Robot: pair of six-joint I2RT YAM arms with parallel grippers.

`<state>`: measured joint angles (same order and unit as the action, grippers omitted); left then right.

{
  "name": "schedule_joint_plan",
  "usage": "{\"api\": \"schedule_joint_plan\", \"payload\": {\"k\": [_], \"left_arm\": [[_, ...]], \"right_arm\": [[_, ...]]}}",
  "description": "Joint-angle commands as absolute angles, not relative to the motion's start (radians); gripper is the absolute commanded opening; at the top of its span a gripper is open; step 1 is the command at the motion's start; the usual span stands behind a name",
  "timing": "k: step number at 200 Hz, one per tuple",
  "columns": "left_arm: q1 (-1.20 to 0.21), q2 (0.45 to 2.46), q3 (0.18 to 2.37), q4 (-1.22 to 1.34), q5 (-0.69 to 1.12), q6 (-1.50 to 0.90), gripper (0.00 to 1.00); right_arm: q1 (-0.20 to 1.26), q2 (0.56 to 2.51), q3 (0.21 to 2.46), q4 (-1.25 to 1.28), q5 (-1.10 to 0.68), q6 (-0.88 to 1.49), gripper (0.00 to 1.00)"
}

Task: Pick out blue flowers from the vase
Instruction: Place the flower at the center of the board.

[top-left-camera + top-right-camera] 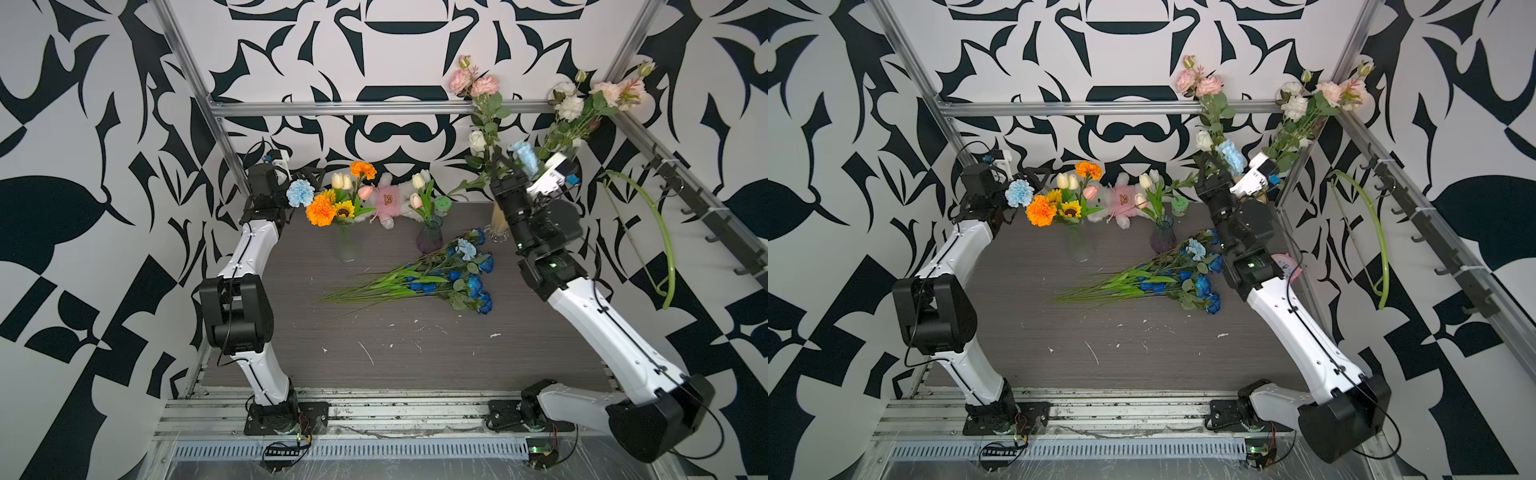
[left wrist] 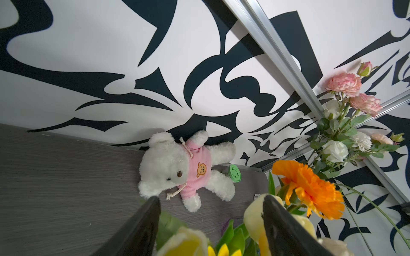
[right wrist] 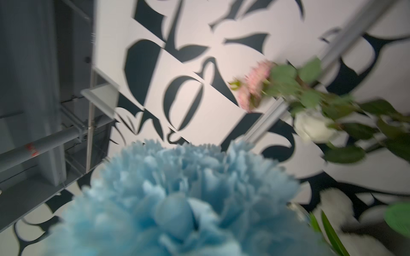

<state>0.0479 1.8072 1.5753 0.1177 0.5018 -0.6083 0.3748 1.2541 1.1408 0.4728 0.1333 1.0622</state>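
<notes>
Our right gripper (image 1: 508, 165) clenches a pale-blue frilly carnation (image 1: 524, 157) above the cream glass vase (image 1: 498, 226); we should draw it straight up, clear of the pink and white blooms (image 1: 484, 86), then lay it on the pile of blue flowers (image 1: 453, 275). Our left gripper (image 2: 210, 198) hangs released

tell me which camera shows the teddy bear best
The left wrist view: the teddy bear lies nearly whole and close, face and pink top clear. In both top views it is small and far back, with tulips crossing in front. The blurred right wrist view shows only its white legs.
</notes>
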Motion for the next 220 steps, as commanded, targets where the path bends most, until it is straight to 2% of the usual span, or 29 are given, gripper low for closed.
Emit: {"api": "schedule_joint_plan", "payload": {"k": [1, 88, 135, 153, 183, 220], "left_arm": [[0.052, 1.759, 1.545, 0.091, 0.513, -0.586, 0.76], [0.053, 1.726, 1.528, 0.071, 0.522, -0.572, 0.77], [0.052, 1.717, 1.522, 0.063, 0.518, -0.563, 0.77], [0.052, 1.718, 1.521, 0.067, 0.518, -0.565, 0.77], [0.053, 1.719, 1.522, 0.067, 0.52, -0.565, 0.77], [0.052, 1.718, 1.519, 0.066, 0.522, -0.564, 0.77]], "right_arm": [[0.362, 1.339, 1.061, 0.526, 0.099, 1.323, 0.0], [0.364, 1.474, 0.892, 0.529, 0.119, 1.376, 0.0], [0.365, 1.508, 0.932, 0.361, 0.144, 1.292, 0.0], [0.373, 1.513, 0.964, 0.261, 0.174, 1.25, 0.09], [0.374, 1.537, 0.992, 0.165, 0.201, 1.218, 0.15], [0.382, 1.55, 1.009, 0.148, 0.229, 1.209, 0.4]]}}
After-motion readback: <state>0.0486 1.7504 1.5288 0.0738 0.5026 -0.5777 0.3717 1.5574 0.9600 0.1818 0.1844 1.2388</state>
